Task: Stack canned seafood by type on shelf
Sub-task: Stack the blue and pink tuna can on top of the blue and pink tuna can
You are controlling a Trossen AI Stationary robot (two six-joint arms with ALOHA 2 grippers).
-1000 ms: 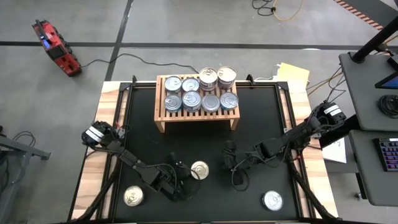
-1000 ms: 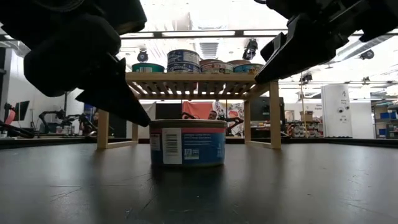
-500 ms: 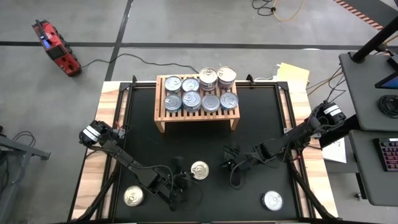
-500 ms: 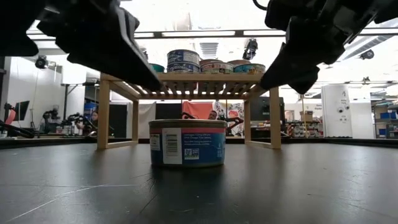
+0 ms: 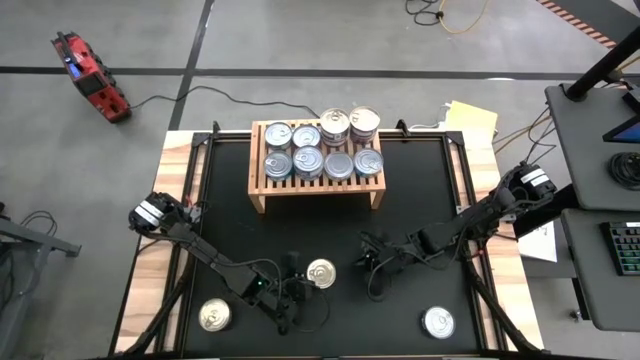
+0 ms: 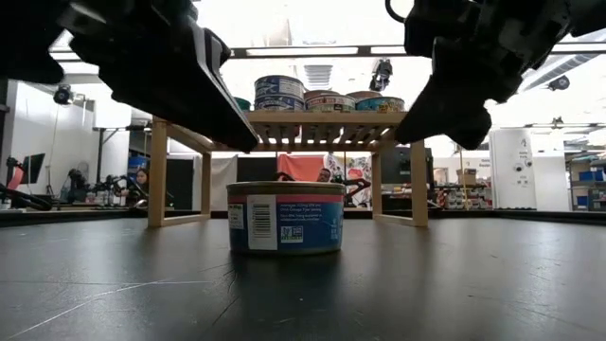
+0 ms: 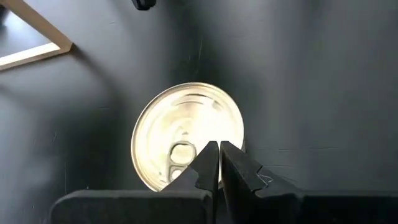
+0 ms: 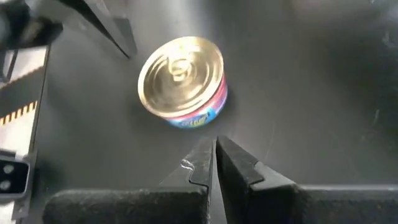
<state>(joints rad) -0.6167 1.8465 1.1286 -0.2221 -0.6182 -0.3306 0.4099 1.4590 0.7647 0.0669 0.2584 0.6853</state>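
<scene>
One can of seafood (image 5: 321, 273) with a gold lid and a blue and pink label (image 6: 286, 216) stands upright on the black mat, in front of the shelf. My left gripper (image 5: 300, 283) hangs shut just left of it and above it, its fingertips (image 7: 219, 152) over the lid's near rim without touching. My right gripper (image 5: 366, 258) is shut too, raised to the can's right (image 8: 214, 148). The light-wood shelf (image 5: 262, 192) at the far middle carries several cans (image 5: 322, 150) on its slatted top.
Two more cans stand on the mat near the front edge, one at the left (image 5: 214, 316) and one at the right (image 5: 438, 321). The mat between the shelf and the middle can is bare. Wooden table borders (image 5: 155, 250) flank the mat.
My left gripper has risen a little from beside the can and rolled about its own axis, staying shut. My right gripper has rolled in place, also shut. The can has not moved.
</scene>
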